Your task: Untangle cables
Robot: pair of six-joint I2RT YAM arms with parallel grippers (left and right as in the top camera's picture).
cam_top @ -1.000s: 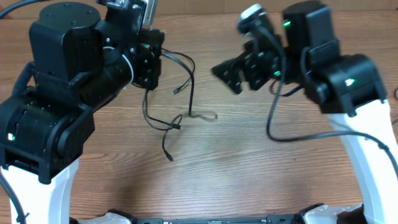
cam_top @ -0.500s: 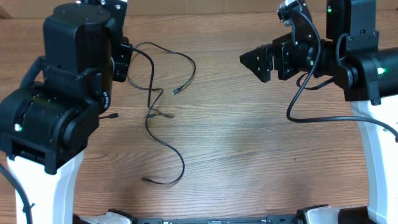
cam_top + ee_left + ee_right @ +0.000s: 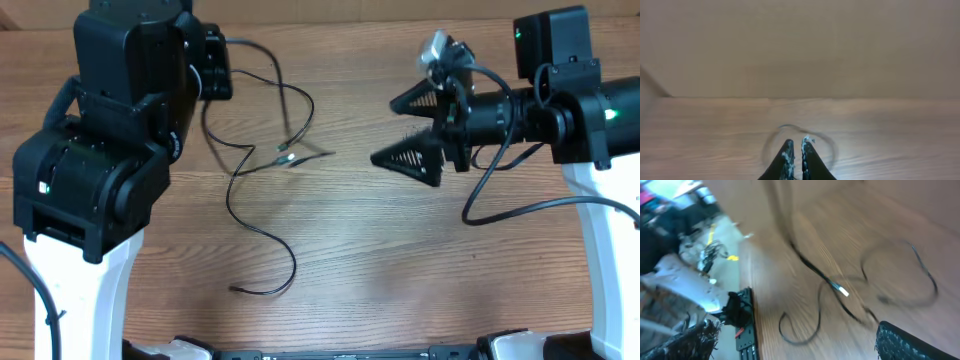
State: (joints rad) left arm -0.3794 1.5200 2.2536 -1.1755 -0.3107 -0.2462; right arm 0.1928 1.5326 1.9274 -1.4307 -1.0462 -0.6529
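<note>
Cables (image 3: 286,150): thin black cords loosely tangled on the wood worktop (image 3: 400,260), just right of the left arm (image 3: 110,150). Two strands run up to the far end of the left arm and vanish under its housing. From there one loops out away from the left arm, then doubles back to a small knot with two plugs (image 3: 297,158) side by side. A longer strand leaves the knot, curves along the near side of the left arm and ends in a free plug (image 3: 235,288) lying flat.

Left tool (image 3: 796,149): hidden under the left arm from overhead. Its wrist cam shows the fingers (image 3: 786,152) clenched, only a sliver of gap, with a blurred loop of cord arcing round the tips. Can't tell whether a cord is actually pinched.

Right tool (image 3: 408,130): released, fingers spread wide and pointing toward the left arm, short of the knot and touching no cord. Its wrist cam is motion-blurred and shows a bright plug tip (image 3: 842,291) hanging above the worktop between the spread fingers.
</note>
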